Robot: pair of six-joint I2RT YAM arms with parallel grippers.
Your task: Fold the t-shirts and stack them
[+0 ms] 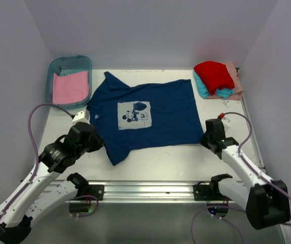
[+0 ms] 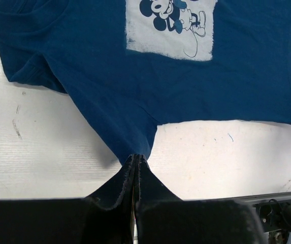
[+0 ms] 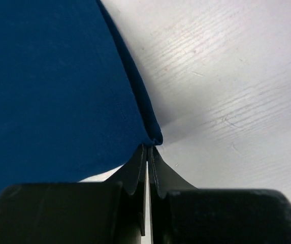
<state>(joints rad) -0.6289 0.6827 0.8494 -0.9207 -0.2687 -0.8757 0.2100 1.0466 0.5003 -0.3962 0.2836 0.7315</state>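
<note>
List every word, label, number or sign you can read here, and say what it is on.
No text is legible in any view.
Pale square print on the navy blue cloth t-shirt: a cartoon figure only, no words.
Small pale tag at the shirt's neck: too small to read.
Nothing else in view shows writing.
</note>
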